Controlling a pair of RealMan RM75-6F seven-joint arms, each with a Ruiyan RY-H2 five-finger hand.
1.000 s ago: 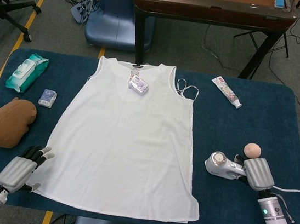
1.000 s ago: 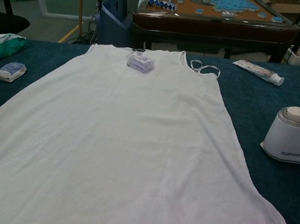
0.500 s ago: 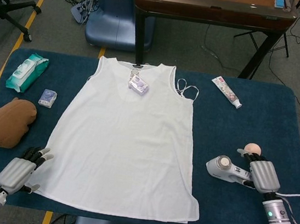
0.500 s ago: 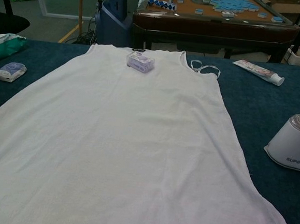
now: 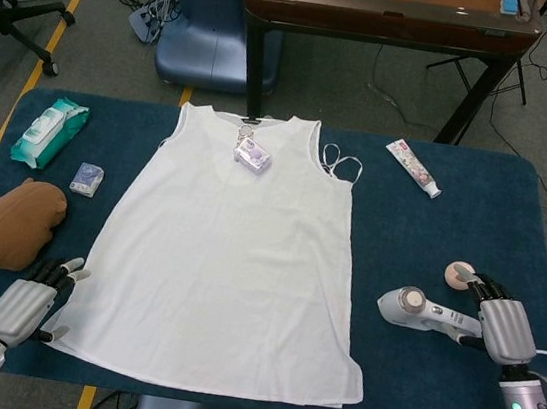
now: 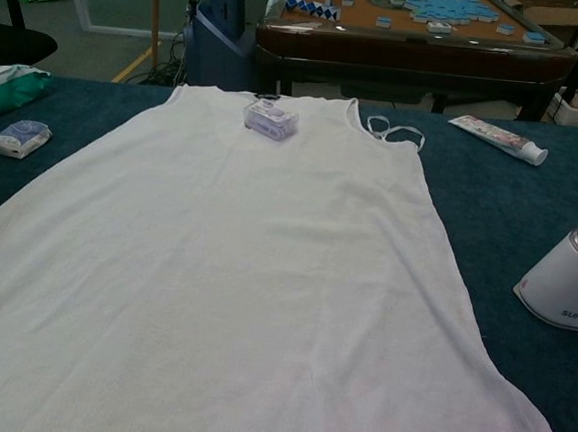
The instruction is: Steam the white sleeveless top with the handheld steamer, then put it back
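The white sleeveless top (image 5: 231, 259) lies flat on the blue table (image 5: 453, 218), neckline away from me; the chest view shows the top (image 6: 234, 272) filling most of the frame. A white handheld steamer (image 5: 411, 306) lies on the table right of the hem, its handle pointing at my right hand (image 5: 506, 331). That hand sits at the handle's end with its fingers (image 5: 484, 289) stretched out, not wrapped around it. The steamer (image 6: 569, 288) shows at the chest view's right edge. My left hand (image 5: 23, 305) lies open beside the hem's left corner, holding nothing.
A small plastic-wrapped tag (image 5: 253, 153) rests on the neckline. A peach ball (image 5: 461, 275) lies just beyond the right fingers. A toothpaste tube (image 5: 412, 167) is back right. At left are a wipes pack (image 5: 49, 131), a small packet (image 5: 86, 178) and a brown lump (image 5: 14, 221).
My right hand has drawn back to the right along the handle, baring more of it; the steamer shifted slightly right and settled. My left hand barely moved and is still at the hem's left corner.
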